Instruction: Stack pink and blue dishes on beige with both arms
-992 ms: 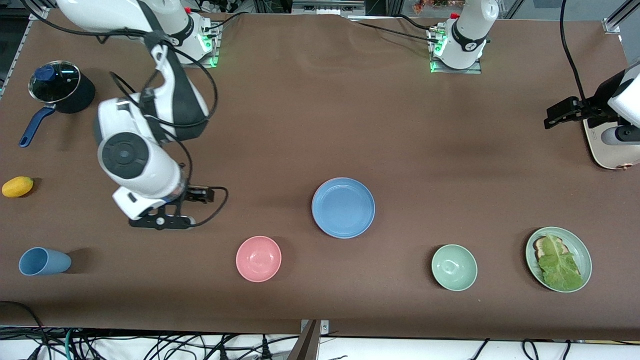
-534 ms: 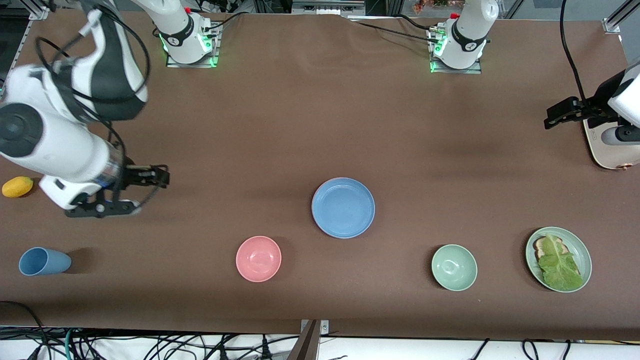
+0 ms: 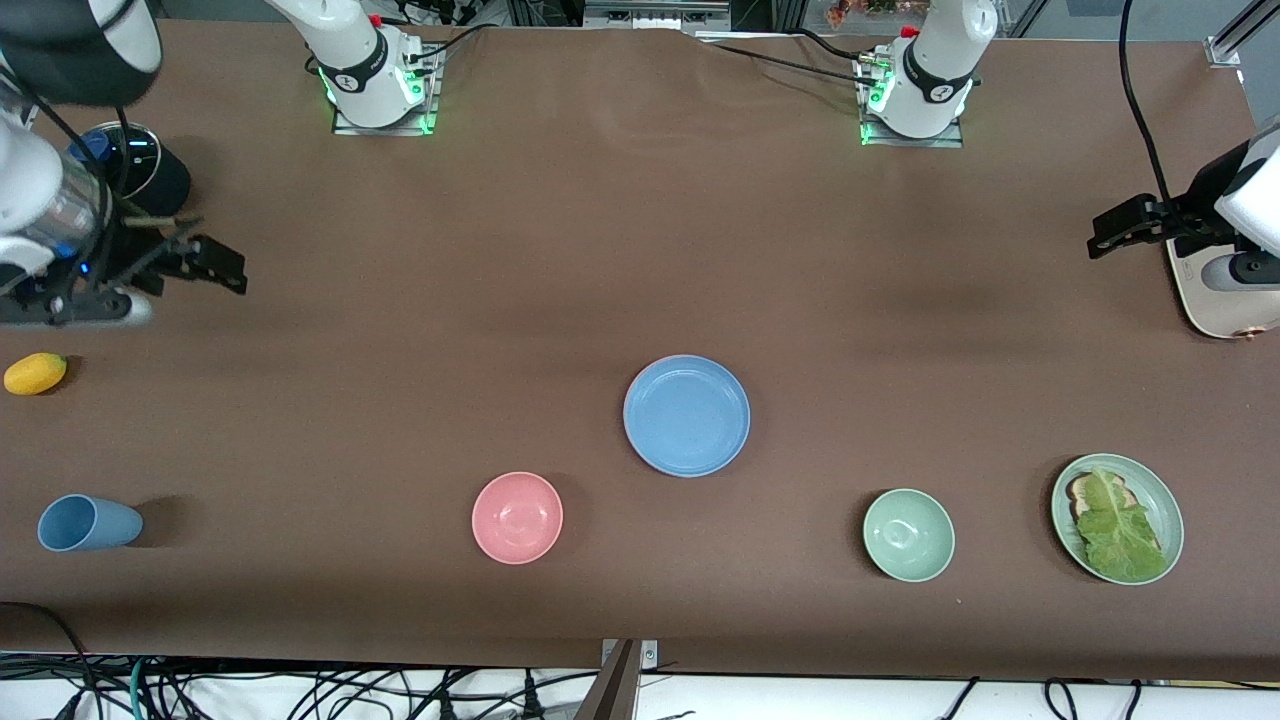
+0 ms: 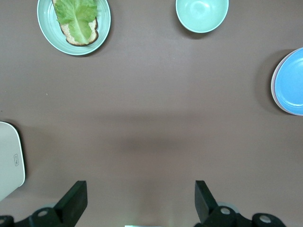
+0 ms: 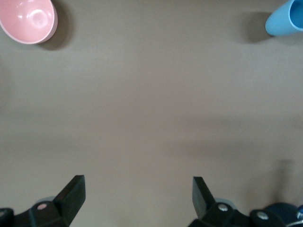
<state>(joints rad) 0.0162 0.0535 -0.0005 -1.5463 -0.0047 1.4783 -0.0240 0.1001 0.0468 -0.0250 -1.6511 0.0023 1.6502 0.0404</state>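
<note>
The blue plate [image 3: 686, 415] lies flat near the middle of the table, and nothing rests on it. It also shows in the left wrist view as the blue plate [image 4: 289, 80], with a thin paler rim under its edge. No separate pink plate or beige plate is in view. My right gripper [image 3: 215, 265] hangs open over the right arm's end of the table, beside the dark pot; the right gripper [image 5: 137, 184] holds nothing. My left gripper [image 3: 1110, 230] waits open over the left arm's end; between the fingers of the left gripper [image 4: 139, 189] is bare cloth.
A pink bowl [image 3: 517, 517], a blue cup [image 3: 88, 523] on its side, a green bowl [image 3: 908, 535] and a pale green plate [image 3: 1160, 490] with toast and lettuce line the front. A yellow fruit [image 3: 35, 373], lidded pot [image 3: 125, 175] and cream device [image 3: 1215, 300] sit at the ends.
The right arm has swung away from the spot near the pink bowl, out toward its end of the table and up beside the pot. The left arm and dishes have not moved.
</note>
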